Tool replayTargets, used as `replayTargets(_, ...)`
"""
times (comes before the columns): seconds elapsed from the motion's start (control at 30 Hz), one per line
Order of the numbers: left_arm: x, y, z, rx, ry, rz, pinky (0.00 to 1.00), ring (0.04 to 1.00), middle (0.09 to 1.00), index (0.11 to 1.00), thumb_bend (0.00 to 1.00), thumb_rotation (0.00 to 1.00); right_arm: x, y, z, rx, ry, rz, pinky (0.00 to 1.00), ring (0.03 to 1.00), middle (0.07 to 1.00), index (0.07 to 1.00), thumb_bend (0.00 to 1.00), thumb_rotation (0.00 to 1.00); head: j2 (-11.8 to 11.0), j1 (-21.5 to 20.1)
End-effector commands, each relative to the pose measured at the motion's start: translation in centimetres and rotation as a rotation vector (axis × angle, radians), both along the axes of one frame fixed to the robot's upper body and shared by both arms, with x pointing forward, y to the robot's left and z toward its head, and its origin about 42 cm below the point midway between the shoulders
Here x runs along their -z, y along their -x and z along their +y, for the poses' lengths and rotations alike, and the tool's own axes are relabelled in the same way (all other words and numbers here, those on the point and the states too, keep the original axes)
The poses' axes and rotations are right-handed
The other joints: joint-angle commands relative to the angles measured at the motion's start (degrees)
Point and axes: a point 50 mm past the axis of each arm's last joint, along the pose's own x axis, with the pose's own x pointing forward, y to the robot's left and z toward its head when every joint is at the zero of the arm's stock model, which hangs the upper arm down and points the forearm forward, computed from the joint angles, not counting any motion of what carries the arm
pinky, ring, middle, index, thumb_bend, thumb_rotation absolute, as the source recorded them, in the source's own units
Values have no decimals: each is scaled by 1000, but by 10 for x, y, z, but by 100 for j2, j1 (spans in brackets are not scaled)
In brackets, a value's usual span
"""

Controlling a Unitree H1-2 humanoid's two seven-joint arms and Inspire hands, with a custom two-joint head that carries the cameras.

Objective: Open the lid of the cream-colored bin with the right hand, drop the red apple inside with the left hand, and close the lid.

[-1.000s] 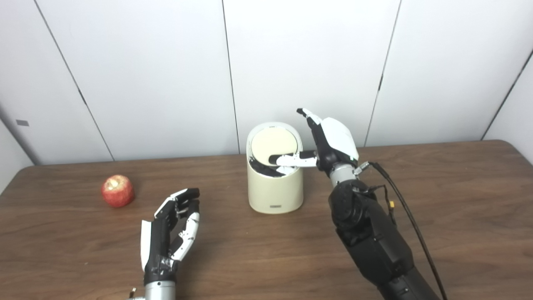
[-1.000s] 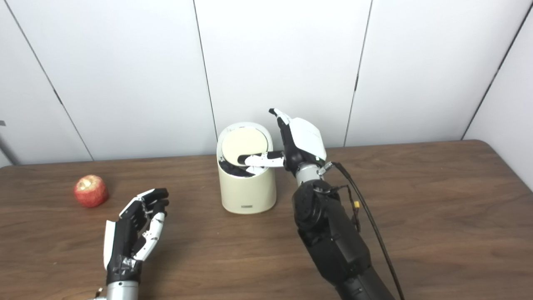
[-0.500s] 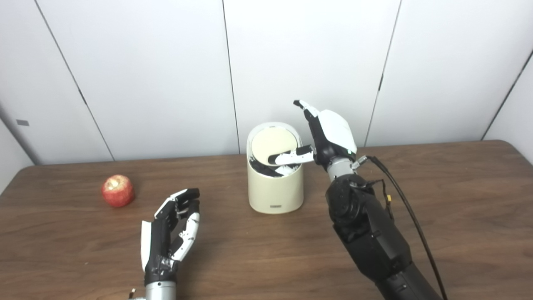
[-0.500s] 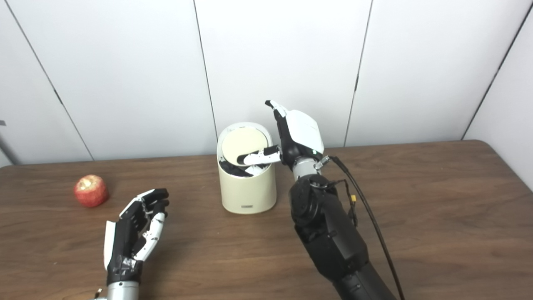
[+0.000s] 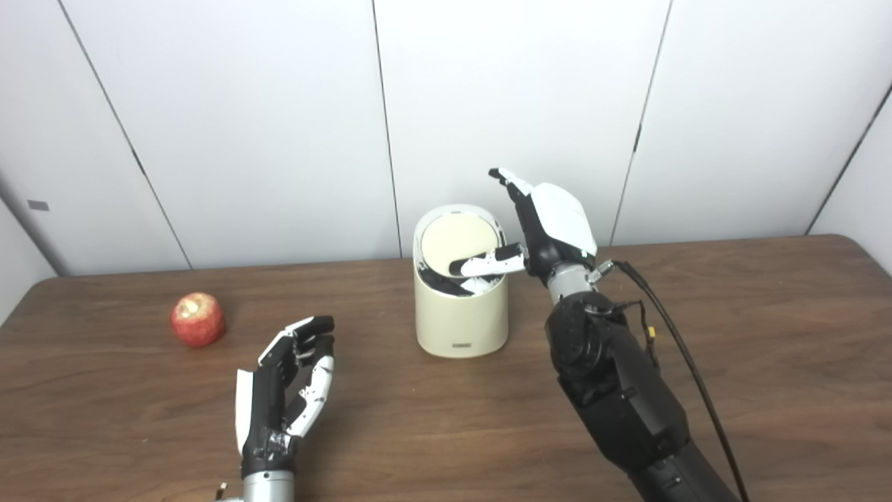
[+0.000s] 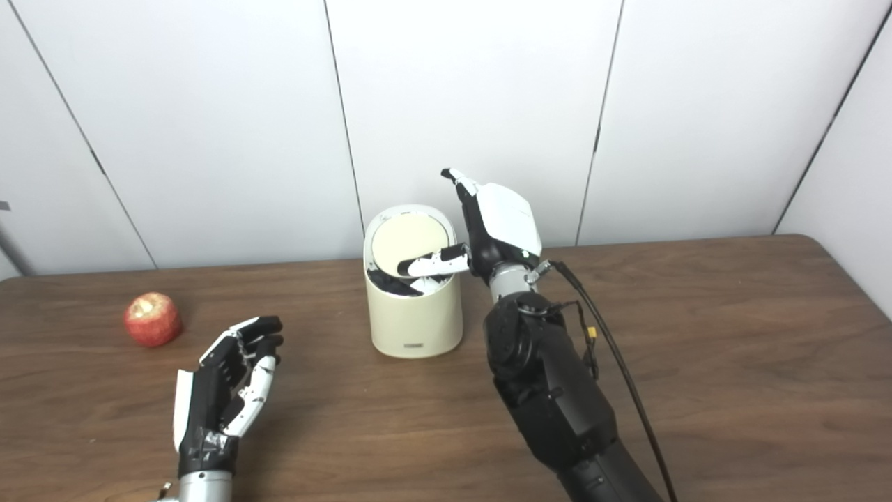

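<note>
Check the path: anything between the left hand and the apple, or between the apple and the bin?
Nothing visible. Bare table lies between the open left hand and the red apple, and between the apple and the cream-colored bin. The lid is shut with the right hand at the rim.

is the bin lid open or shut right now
Shut. The lid lies flush in its ring, with dark reflections on the shiny rim at the front, and the right hand has a digit across it.
</note>
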Motion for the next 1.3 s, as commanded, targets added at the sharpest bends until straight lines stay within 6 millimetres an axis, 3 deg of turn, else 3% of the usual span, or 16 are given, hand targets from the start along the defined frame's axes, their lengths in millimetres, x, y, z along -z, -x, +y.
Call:
replayTargets(0.0,-12,-2,0,0,1,-58,602,688,718,699,261,402,-6,-2,-6,15,29,-34,761,867,876,874,905,312,6,-5)
replayTargets(0.6,-12,-2,0,0,-11,-58,601,688,720,704,253,398,-3,0,-8,5,40,-37,762,871,880,877,822,234,-4,15)
replayTargets(0.7,-12,-1,1,0,-12,-55,604,691,721,706,264,418,-4,0,-7,1,20,-41,752,864,875,871,840,304,-4,6)
replayTargets(0.87,-11,-1,2,-4,-13,-54,609,692,719,705,265,430,-9,5,-3,-22,-41,-21,735,872,895,889,889,566,-11,-7)
replayTargets(0.97,-12,-1,1,-1,-7,-50,607,693,720,705,262,413,-12,6,-3,-34,-64,-24,702,849,896,889,895,627,-9,-10)
replayTargets(1.13,-11,-2,1,-2,-13,-58,594,688,717,701,255,398,-15,6,-5,-27,-68,-28,668,829,895,891,889,647,-13,-12)
replayTargets(1.27,-11,-2,0,5,-9,-59,594,688,718,703,255,413,-13,2,-9,-13,-48,-25,683,838,892,889,846,575,-15,2)
